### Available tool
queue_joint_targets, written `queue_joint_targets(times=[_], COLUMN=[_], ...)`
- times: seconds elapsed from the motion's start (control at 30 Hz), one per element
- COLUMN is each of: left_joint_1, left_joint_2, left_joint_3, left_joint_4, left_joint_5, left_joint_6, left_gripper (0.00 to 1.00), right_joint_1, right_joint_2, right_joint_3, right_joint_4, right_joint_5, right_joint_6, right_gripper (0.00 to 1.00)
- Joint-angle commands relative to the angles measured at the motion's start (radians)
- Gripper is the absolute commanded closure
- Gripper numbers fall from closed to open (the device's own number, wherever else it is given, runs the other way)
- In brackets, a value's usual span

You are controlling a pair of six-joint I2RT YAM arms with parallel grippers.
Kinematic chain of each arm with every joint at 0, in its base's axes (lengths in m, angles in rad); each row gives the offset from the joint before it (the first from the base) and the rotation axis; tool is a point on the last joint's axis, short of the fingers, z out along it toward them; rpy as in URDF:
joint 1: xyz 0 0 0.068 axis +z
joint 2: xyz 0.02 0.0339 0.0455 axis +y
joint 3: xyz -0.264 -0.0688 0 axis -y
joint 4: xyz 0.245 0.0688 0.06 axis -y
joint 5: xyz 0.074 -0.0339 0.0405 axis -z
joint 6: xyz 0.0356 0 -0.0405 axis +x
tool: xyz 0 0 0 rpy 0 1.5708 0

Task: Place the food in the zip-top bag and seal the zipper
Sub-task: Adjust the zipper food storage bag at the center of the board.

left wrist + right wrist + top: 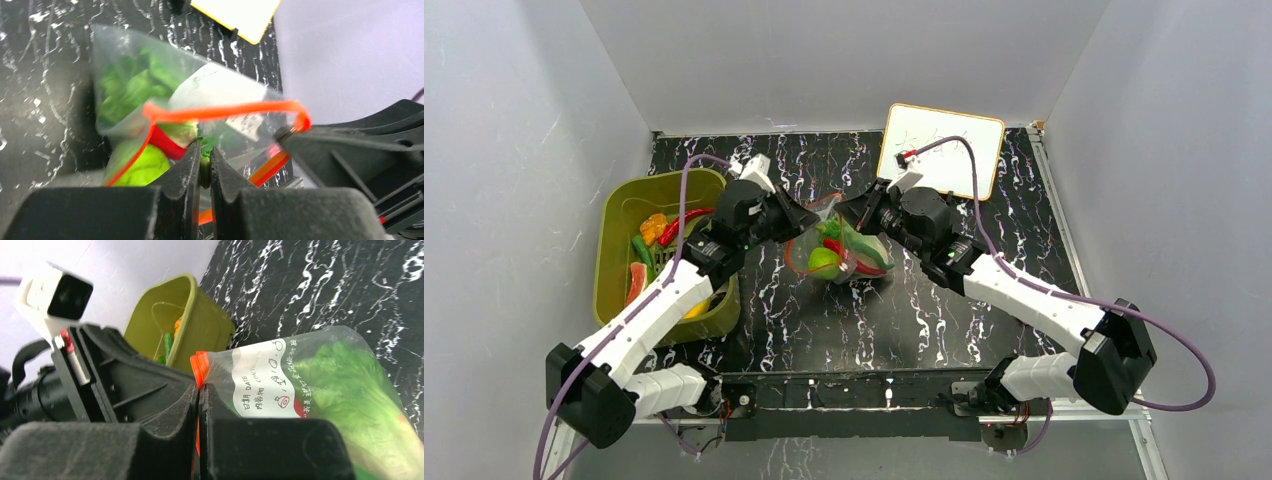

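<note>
Table [924, 320]: black marbled top; both your arms reach to its middle.
Basket [614, 250]: olive green, at the table's left edge, with toy pieces inside, red, orange and green.
Whiteboard [944, 150]: far right of the table, well apart from the bag.
Zip-top bag [839, 250]: mid-table, held by your right gripper alone. Whether it touches the table, you cannot tell.
Left gripper [202, 165]: jaws drawn almost together, reaching into the bag's open mouth.
Right gripper [199, 395]: jaws closed on the zipper at the bag's corner.
Food [345, 375]: leafy cabbage, a light green piece and a red piece, all inside the bag.
Zipper [220, 112]: red-orange; its two strips stand apart, mouth open.
</note>
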Motion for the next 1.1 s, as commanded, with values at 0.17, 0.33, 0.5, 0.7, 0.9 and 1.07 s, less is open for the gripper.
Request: queue_joint_targets(times=[0.17, 0.33, 0.5, 0.7, 0.9, 1.07], left_joint_1=[-0.003, -0.002, 0.0, 0.027, 0.048, 0.048], left_joint_2=[0.143, 0.136, 0.141, 0.183, 0.223, 0.288], left_joint_3=[0.239, 0.269, 0.305, 0.318, 0.225, 0.181], left_joint_4=[-0.113, -0.155, -0.172, -0.297, -0.162, -0.119], left_joint_5=[0.255, 0.317, 0.439, 0.351, 0.394, 0.365], left_joint_6=[0.166, 0.166, 0.162, 0.252, 0.187, 0.171], left_gripper=[1.0, 1.0, 1.0, 1.0, 1.0, 1.0], right_joint_1=[-0.002, -0.002, -0.003, -0.002, -0.003, -0.002], right_joint_2=[-0.005, -0.008, -0.012, -0.03, -0.026, -0.021], right_joint_3=[0.079, 0.077, 0.084, 0.077, 0.048, 0.06], right_joint_4=[0.111, 0.123, 0.135, 0.17, 0.197, 0.198], right_joint_5=[-0.192, -0.17, -0.134, -0.179, -0.211, -0.21], right_joint_6=[-0.092, -0.078, -0.041, -0.012, 0.006, 0.003], right_gripper=[1.0, 1.0, 1.0, 1.0, 1.0, 1.0])
